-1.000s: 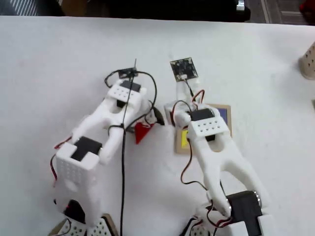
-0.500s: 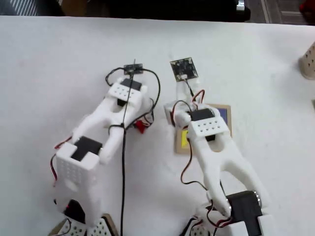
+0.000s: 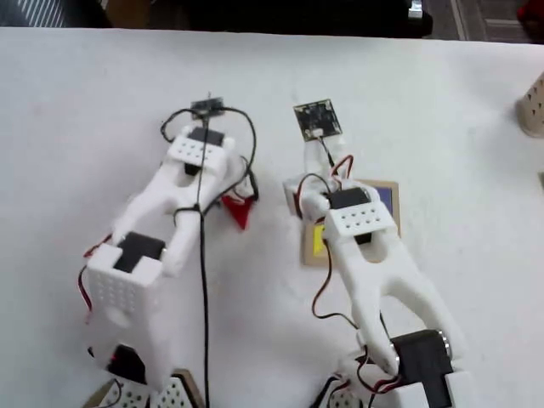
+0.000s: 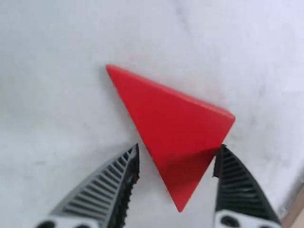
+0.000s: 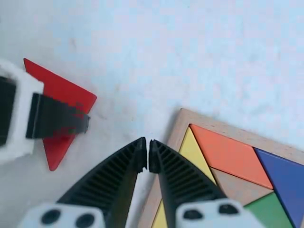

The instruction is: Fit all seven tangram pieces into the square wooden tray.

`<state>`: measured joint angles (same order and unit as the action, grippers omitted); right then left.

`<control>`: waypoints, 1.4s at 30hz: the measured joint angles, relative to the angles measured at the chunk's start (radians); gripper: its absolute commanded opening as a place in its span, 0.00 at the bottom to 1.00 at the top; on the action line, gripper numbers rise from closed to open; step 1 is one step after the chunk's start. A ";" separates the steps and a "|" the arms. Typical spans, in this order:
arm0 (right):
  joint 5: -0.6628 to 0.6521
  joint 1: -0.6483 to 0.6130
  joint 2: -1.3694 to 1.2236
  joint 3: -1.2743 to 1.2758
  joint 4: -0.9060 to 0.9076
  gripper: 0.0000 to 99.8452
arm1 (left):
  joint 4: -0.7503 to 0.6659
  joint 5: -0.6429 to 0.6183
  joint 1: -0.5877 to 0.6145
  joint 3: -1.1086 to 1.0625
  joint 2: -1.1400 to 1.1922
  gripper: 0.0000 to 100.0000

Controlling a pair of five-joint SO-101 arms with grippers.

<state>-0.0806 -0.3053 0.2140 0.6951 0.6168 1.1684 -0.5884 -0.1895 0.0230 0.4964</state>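
Btwn left fingers [image 4: 118,185]: 1 red triangle [image 4: 173,128]; 1 tray [image 5: 176,133] nearby.

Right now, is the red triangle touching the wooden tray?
Apart. The right wrist view shows a strip of bare white table between the red triangle and the wooden tray. The high view shows the same gap.

Red triangle [image 4: 171,128]: smooth flat face, even paint, matt with a faint sheen, crisp edges. Tabletop [image 4: 57,47]: white, matt, faintly mottled (cloth or paper covering, cannot tell which). Left fingers [image 4: 114,185] and right fingers [image 5: 118,178]: black plastic, ribbed inner faces, dull finish. Wooden tray [image 5: 237,134]: pale bare wood rim, no gloss. Orange piece [image 5: 228,154] and blue piece [image 5: 285,175]: smooth matt paint. Arm shell [image 3: 378,272]: white matt plastic.
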 measured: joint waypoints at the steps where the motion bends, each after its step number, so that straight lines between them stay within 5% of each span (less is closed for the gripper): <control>1: 0.000 0.000 0.000 0.000 0.000 0.02 | -0.020 -0.003 0.011 0.000 0.000 0.28; 31: 0.000 -0.032 0.000 0.000 0.002 0.02 | -0.063 -0.104 0.014 0.147 0.132 0.28; 42: -0.051 -0.032 0.000 0.000 0.002 0.02 | -0.031 0.089 -0.058 0.180 0.135 0.28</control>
<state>-0.1312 -0.3376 0.2140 0.6951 0.6183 1.1377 -0.4994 -0.2478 0.2025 0.6314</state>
